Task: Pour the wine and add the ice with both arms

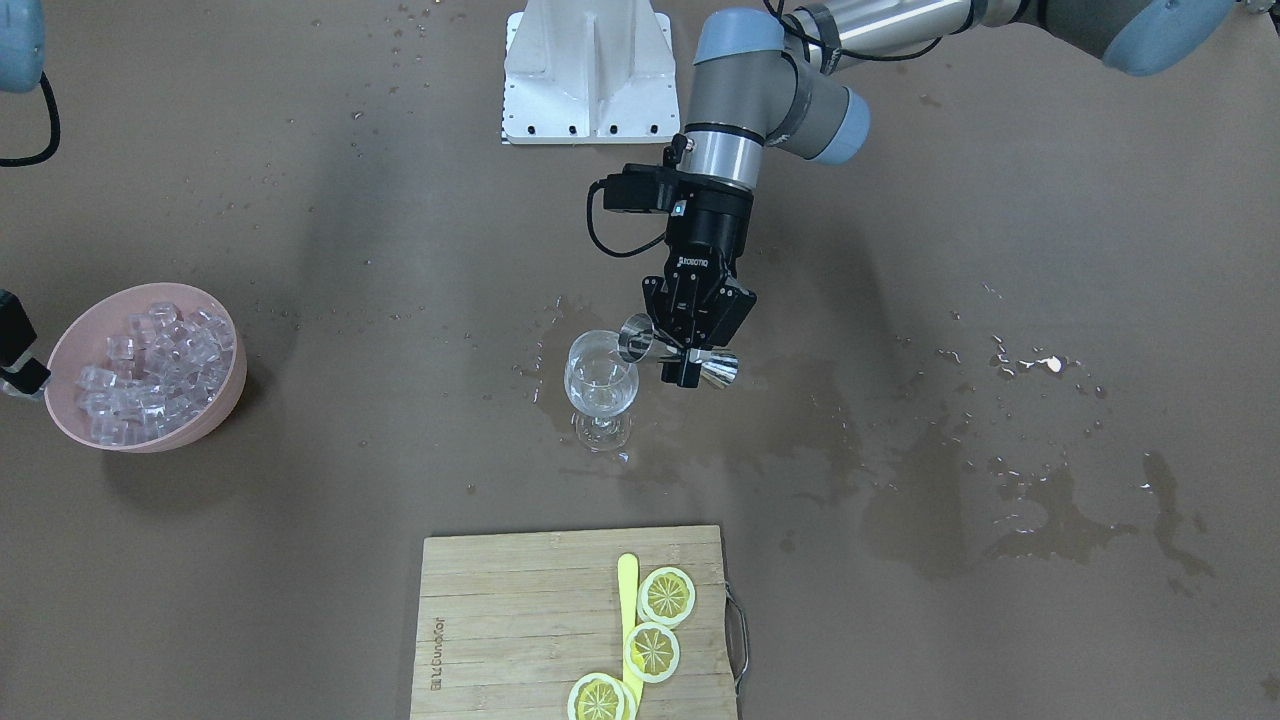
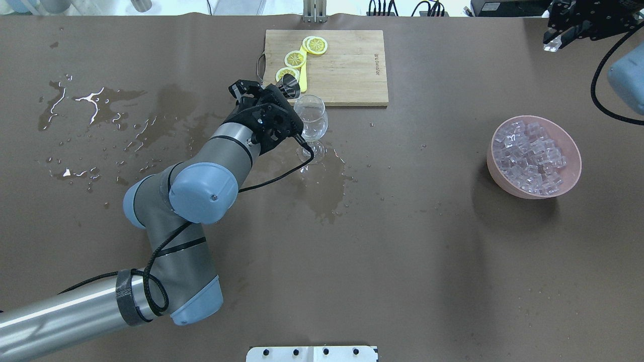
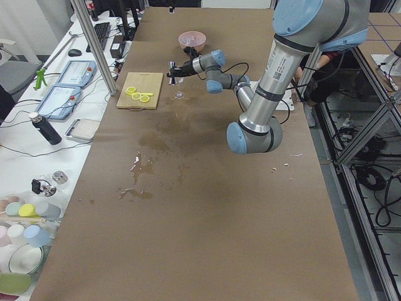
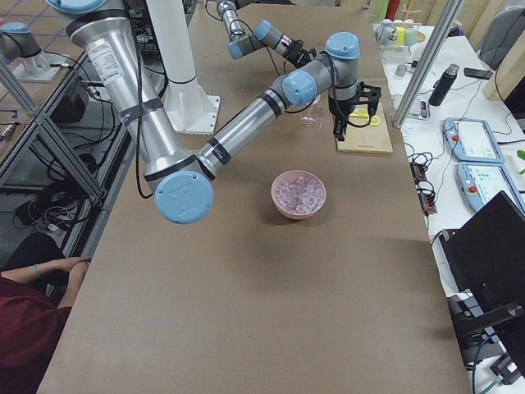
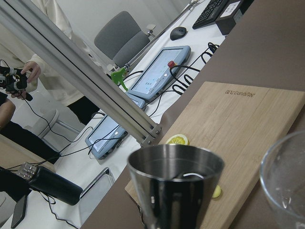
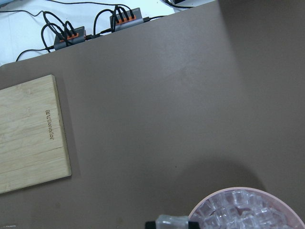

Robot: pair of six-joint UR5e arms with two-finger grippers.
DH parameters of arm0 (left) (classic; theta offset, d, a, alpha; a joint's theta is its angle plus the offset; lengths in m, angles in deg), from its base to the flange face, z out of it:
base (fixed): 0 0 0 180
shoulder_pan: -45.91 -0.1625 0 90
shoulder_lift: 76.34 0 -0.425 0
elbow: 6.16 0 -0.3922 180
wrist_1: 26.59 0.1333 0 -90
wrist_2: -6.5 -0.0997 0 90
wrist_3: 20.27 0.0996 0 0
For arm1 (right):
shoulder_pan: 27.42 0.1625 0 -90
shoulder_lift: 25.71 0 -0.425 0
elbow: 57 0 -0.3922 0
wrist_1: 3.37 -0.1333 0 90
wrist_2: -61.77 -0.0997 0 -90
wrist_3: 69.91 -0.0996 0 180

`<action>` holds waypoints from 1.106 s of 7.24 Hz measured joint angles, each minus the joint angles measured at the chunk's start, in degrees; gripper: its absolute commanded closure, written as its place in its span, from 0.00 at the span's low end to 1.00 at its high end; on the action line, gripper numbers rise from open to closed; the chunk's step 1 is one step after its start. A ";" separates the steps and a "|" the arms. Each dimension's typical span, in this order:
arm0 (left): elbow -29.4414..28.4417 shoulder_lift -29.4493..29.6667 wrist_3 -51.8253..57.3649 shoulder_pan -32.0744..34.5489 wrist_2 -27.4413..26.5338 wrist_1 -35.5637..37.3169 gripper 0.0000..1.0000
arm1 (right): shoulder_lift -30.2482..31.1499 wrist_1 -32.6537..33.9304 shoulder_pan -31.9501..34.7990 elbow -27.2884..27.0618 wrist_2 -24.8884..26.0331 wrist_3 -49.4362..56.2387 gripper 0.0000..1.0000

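Wine: too clear to make out, in either the jigger or the glass. The steel jigger (image 1: 636, 338) is tipped on its side, and one cup's mouth is at the rim of the stemmed glass (image 1: 600, 388), touching it or just over it. The left gripper (image 1: 686, 360) is closed on the jigger's narrow waist, fingers narrowly apart, one on each side, pointing more sideways than down. The left wrist view shows the jigger's open mouth close up, with the glass rim at the right edge. The glass stands upright near the table's middle, in a wet patch.

Ice (image 1: 150, 370): a heap of clear cubes fills a pink bowl (image 1: 222, 410) on the robot's right side, well apart from the glass. The right gripper (image 2: 553, 40) is closed on one ice cube (image 6: 172, 221), pinched between its fingertips. It is above the table, near the bowl's far edge, and touches nothing else. The right wrist view shows that cube at the bottom edge with the bowl's rim just beside it.

The left arm (image 2: 166, 211) reaches forward from the near left. A wooden cutting board (image 1: 520, 620) lies beyond the glass, with three lemon slices (image 1: 667, 596) and a yellow strip (image 1: 628, 590) on it. More wet patches (image 1: 950, 510) lie on the robot's left side of the table.
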 measured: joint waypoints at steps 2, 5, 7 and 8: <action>0.16 0.13 2.92 -0.16 -0.38 0.49 1.00 | -1.66 0.00 -1.27 0.06 0.06 -0.02 0.77; 0.46 1.13 7.98 -0.19 -2.52 3.55 1.00 | -3.60 0.04 -3.01 0.24 0.11 -0.13 0.77; 0.51 1.54 10.25 -0.19 -2.81 5.22 1.00 | -5.73 0.13 -4.17 0.92 0.13 -0.31 0.77; 0.50 1.62 10.86 -0.19 -2.98 5.99 1.00 | -6.77 0.15 -4.69 1.05 0.14 -0.43 0.77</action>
